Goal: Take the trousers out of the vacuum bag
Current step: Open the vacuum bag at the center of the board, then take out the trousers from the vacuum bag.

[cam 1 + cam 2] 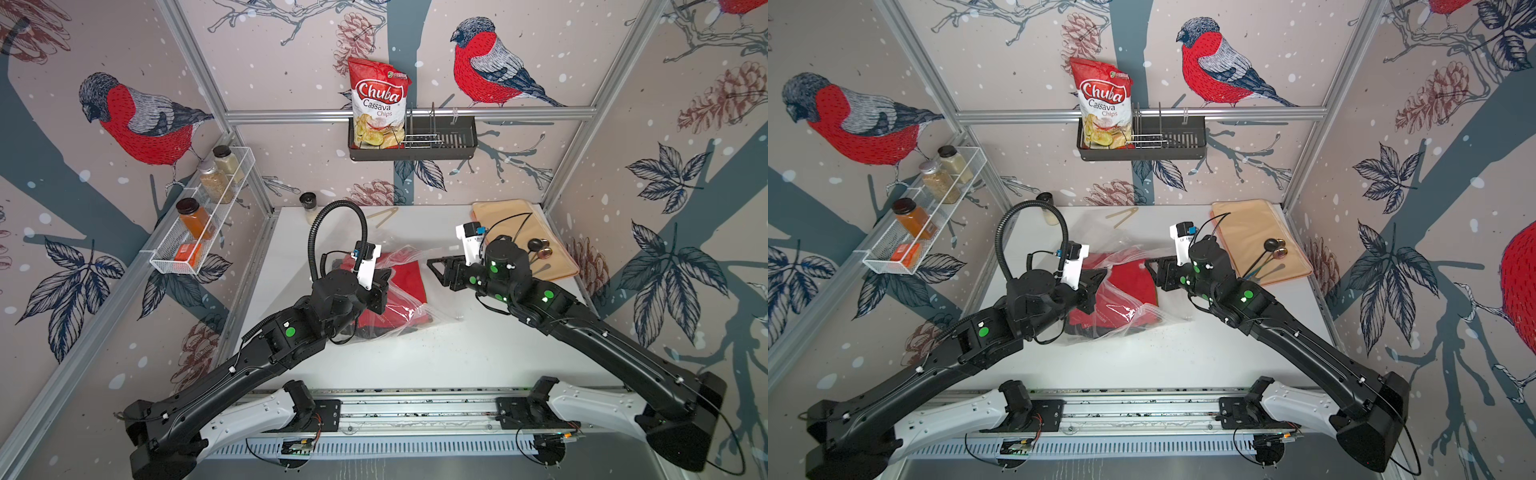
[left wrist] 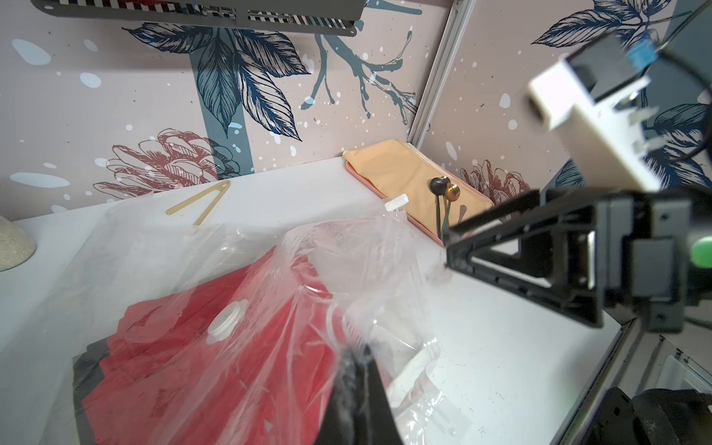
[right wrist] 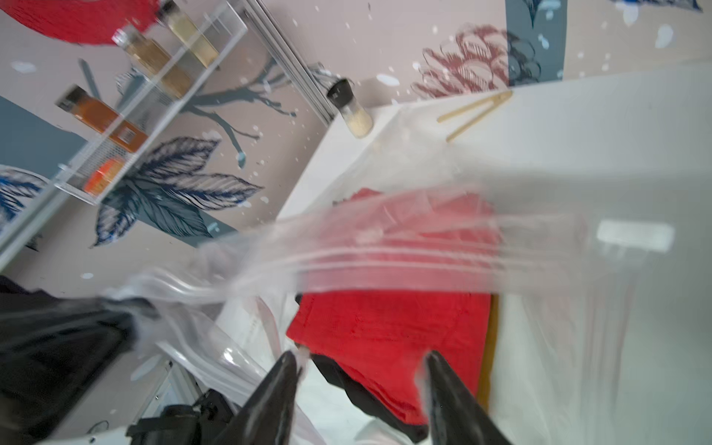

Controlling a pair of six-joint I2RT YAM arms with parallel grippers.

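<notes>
Pinching a fold of the vacuum bag [image 2: 269,246], the left gripper [image 2: 356,371] is clamping shut on the clear film and holding it up off the cloth; the right gripper [image 3: 364,358] is standing with its jaws apart and nothing between them, pointing at the bag's mouth from the right. The bag is lying in the middle of the white table [image 1: 415,365], and the trousers [image 1: 409,278] are sitting inside it as a folded stack, red on top, a black pair [image 3: 341,381] beneath, a mustard edge [image 3: 490,346] showing at the side; whether the red cloth is already poking out past the zip band I cannot tell. The film is looking thin, slick and crinkly, likely to slip or stretch under a pull; the cloth is looking soft, limp and light, so it will probably be sagging and dragging rather than sliding out as a block. A folded edge of the red cloth nearest the open jaws seems the best hold, pinching cloth only, clear of the valve disc [image 2: 227,321] and the zip slider [image 2: 397,202]. Bare table is lying near and to the right; the peach mat [image 1: 511,224] with its spoons [image 1: 538,249] is crowding the far right, the wooden tongs [image 1: 384,216] the far side.
</notes>
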